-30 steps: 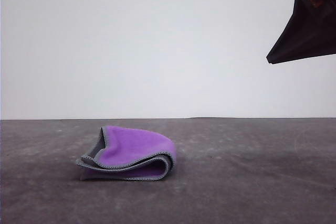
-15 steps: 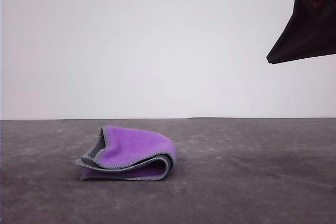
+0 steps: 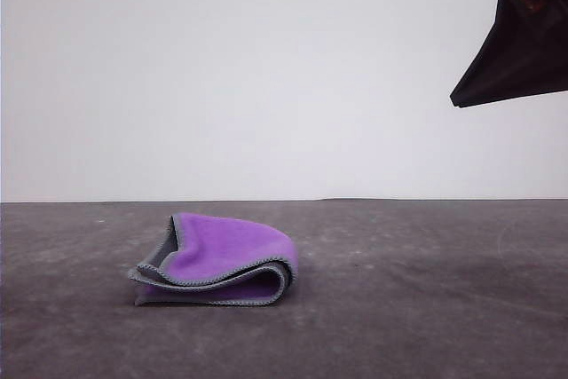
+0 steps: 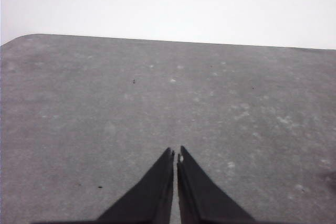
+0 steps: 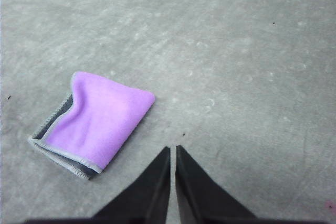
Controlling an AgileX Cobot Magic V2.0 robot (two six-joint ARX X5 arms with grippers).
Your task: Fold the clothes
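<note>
grey tabletop (image 3: 426, 308) bears folded cloth (image 3: 222, 259) left of centre; left gripper (image 4: 175, 156) and right gripper (image 5: 172, 153) both pinched together, empty; risk: springy top fold may reopen.

Matte black left gripper (image 4: 175, 153), long tapering wedge-shaped jaws, right gripper (image 5: 172, 149) the same black

Speckled grey tabletop (image 3: 426, 308) before a plain, perhaps white, wall (image 3: 266, 68).
</note>
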